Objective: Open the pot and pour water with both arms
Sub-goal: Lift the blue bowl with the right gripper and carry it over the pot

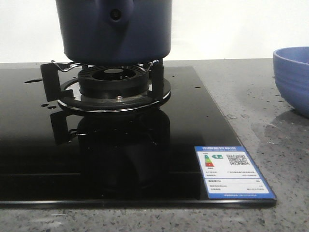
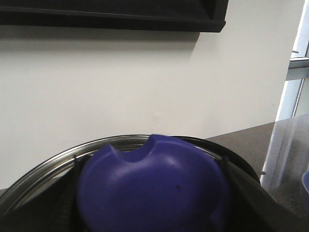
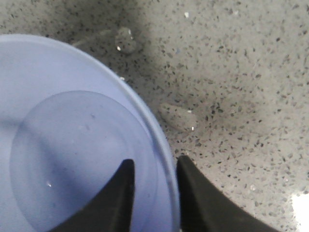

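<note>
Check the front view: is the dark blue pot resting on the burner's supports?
Yes. The pot sits on the black supports above the burner, with the glass hob below.

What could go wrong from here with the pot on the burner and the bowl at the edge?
The pot sits on thin wire supports over the burner; a sideways pull could tip it. Water drops already dot the glossy black cooktop, so spills may spread. The right gripper straddles the rim of the light blue bowl, one finger inside, one outside; a clumsy squeeze or lift could flip or drag it across the wet counter.
</note>
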